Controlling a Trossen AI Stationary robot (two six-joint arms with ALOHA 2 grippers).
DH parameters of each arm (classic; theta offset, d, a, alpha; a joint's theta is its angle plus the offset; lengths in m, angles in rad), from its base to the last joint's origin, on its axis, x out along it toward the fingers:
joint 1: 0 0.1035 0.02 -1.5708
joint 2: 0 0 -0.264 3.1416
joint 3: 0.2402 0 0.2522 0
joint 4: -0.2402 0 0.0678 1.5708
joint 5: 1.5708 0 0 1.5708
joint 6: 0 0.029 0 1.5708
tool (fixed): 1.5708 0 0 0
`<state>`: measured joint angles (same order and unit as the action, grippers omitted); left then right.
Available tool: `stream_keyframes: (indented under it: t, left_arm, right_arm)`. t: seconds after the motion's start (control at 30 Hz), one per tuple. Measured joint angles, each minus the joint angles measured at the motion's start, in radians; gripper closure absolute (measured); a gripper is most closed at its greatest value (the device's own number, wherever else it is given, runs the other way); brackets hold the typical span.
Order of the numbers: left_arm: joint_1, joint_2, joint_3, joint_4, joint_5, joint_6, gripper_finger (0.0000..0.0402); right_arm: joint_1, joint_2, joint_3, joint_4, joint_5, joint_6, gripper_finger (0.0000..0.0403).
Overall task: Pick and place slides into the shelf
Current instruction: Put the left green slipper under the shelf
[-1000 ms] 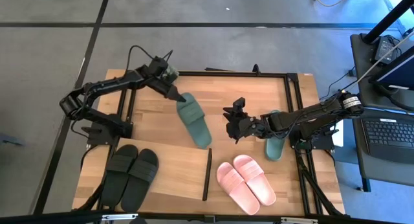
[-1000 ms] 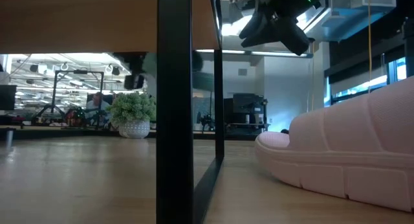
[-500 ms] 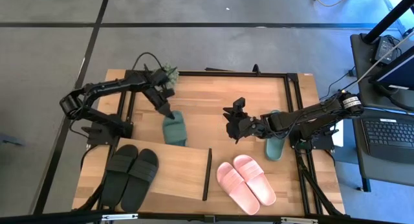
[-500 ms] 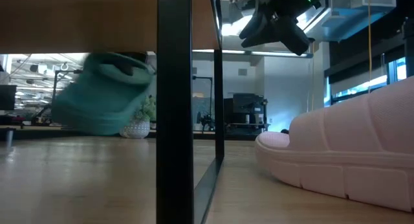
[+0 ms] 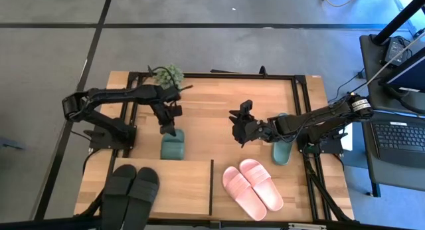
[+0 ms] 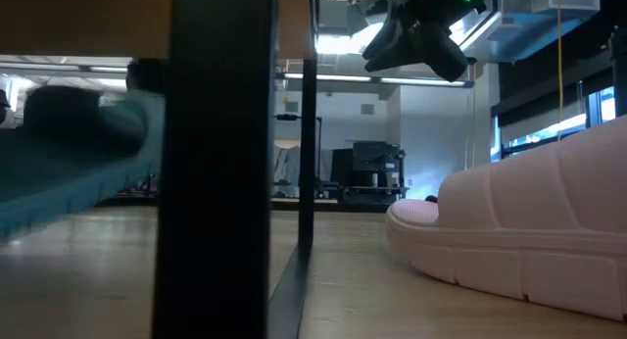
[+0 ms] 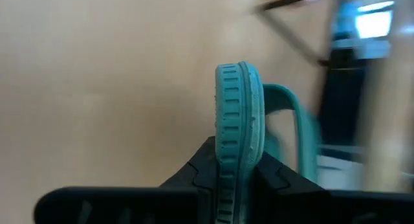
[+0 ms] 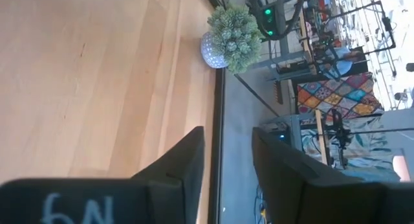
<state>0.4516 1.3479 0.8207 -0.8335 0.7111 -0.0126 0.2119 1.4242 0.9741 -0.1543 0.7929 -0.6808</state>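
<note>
- The high view is evenly and brightly lit, with only short soft shadows under the dark arms; the pale wooden tabletop (image 5: 219, 107) shows no glare.
- In the low view, bright ceiling strips and windows behind backlight the scene; the wide black upright post (image 6: 211, 163) reads as a silhouette.
- There the dark green rubber slide (image 6: 69, 172) is smeared and out of focus, while the light pink rubber slide (image 6: 529, 231) is fairly crisp.
- The left wrist view is soft overall, its far edge streaked.
- The right wrist view is sharp and daylit.
</note>
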Motion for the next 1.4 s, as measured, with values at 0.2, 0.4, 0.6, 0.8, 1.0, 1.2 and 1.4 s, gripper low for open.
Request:
stream_keyframes:
  t: [0.2,0.4,0.6,0.8,1.0,1.2,1.4]
  left_arm:
    - [-0.003,0.0,0.0,0.003,-0.04,-0.019,0.0367]
    - [-0.004,0.0,0.0,-0.029,-0.093,-0.062,0.0368]
    - [-0.007,0.0,-0.017,-0.064,-0.096,-0.064,0.0368]
    - [-0.01,0.0,-0.112,-0.06,-0.077,-0.07,0.0368]
    - [-0.031,0.0,-0.197,0.016,-0.045,-0.109,0.0366]
    - [-0.083,0.0,-0.21,0.066,0.009,-0.138,0.0365]
    - [-0.101,0.0,-0.21,0.065,0.002,-0.165,0.0346]
  right_arm:
    - [0.0,0.0,0.0,0.009,0.0,-0.003,0.0273]
    - [0.0,0.0,0.0,0.01,0.0,-0.001,0.0273]
    - [0.0,0.0,0.0,0.01,0.0,0.0,0.0273]
    - [0.0,0.0,0.0,0.013,0.0,-0.001,0.0273]
    - [0.0,0.0,0.0,0.016,0.0,0.0,0.0272]
    - [0.0,0.0,0.0,0.016,0.0,0.0,0.0272]
    - [0.0,0.0,0.0,0.016,0.0,0.0,0.0272]
